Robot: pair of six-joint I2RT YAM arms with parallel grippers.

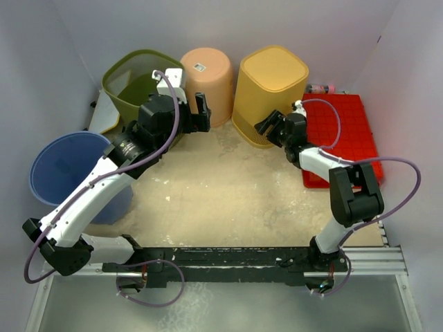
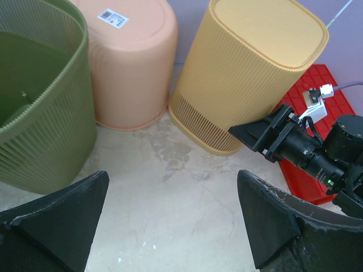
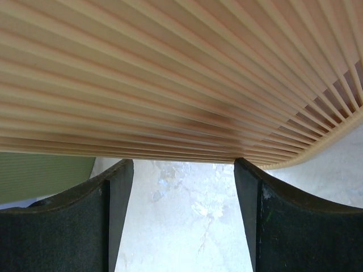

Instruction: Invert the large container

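Observation:
The large container is yellow and ribbed and stands at the back of the table with its closed base up and its slotted rim on the table. My right gripper is open at its lower front wall. In the right wrist view the ribbed wall fills the top, and the fingertips reach up to it with nothing between them. My left gripper hangs open over the bare table, between the green bin and the yellow container, holding nothing.
A green ribbed bin stands upright and open at the back left. A peach bin sits base up beside it. A blue bucket stands open at the left edge. A red tray lies at the right.

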